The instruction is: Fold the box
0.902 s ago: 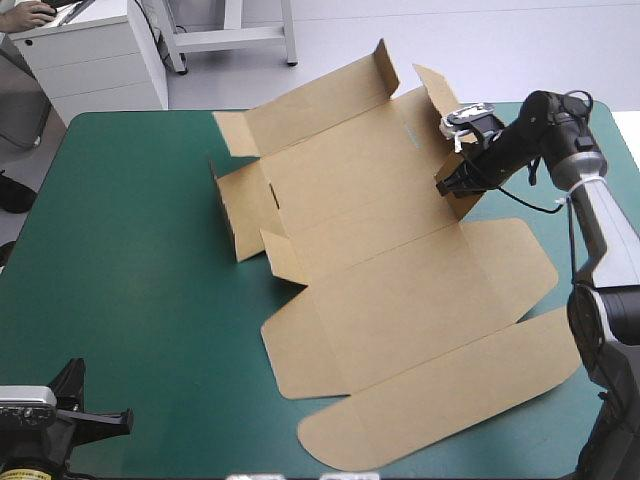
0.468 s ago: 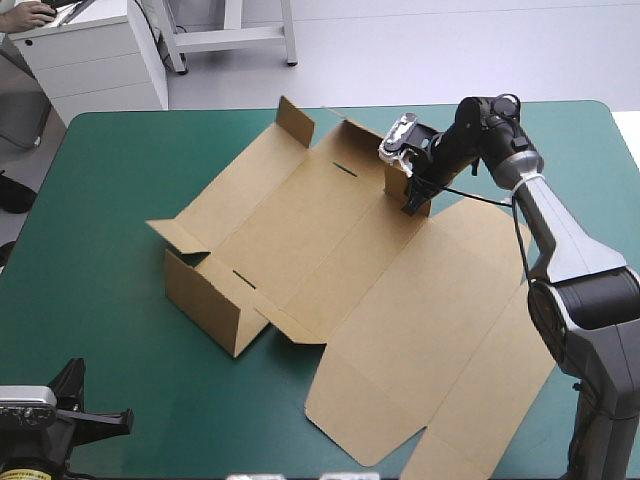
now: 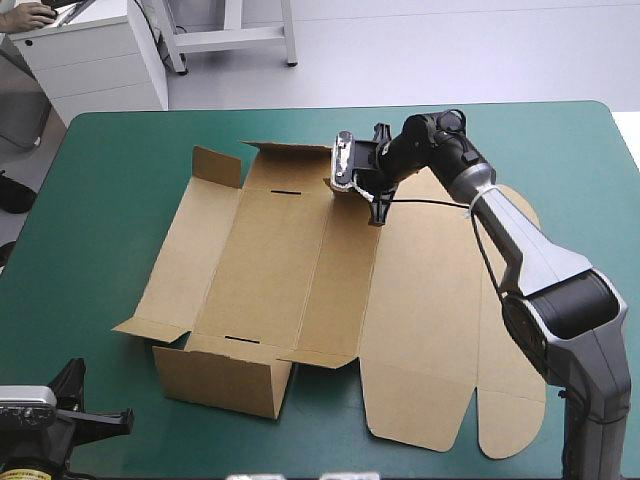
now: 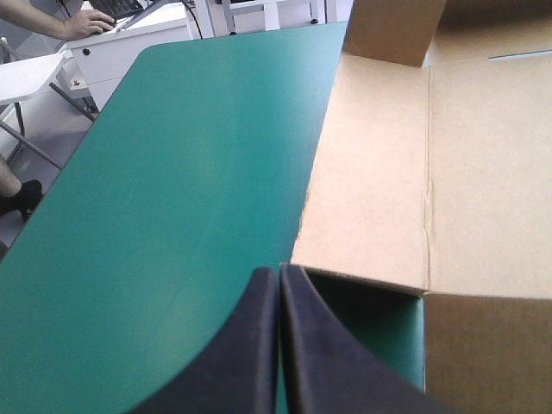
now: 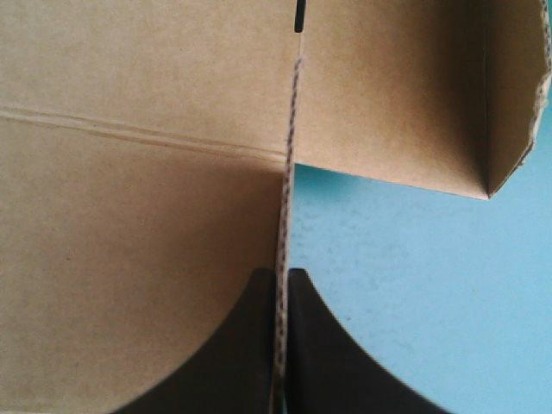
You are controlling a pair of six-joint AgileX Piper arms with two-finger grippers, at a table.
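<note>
The brown box (image 3: 280, 260) lies spread out over the middle of the teal-green table, with a raised wall at its near-left end and short flaps standing at its far side. My right gripper (image 3: 377, 208) is at the far side of the sheet, shut on an upright flap there. In the right wrist view, the board's edge (image 5: 285, 172) runs straight in between the black fingers of that gripper (image 5: 282, 280). My left gripper (image 3: 115, 420) waits low at the table's near-left corner. In its own view this gripper (image 4: 279, 274) is shut on nothing, with the box (image 4: 388, 172) just ahead of it.
Bare teal-green cover (image 3: 110, 200) stretches along the table's left side. The lid panels of the box reach toward the near-right edge (image 3: 500, 430). A white cabinet (image 3: 90, 55) stands beyond the far-left corner.
My right gripper has swept left along the far side while holding the flap. The whole sheet has swung round and shifted left with it. The left arm has stayed put.
</note>
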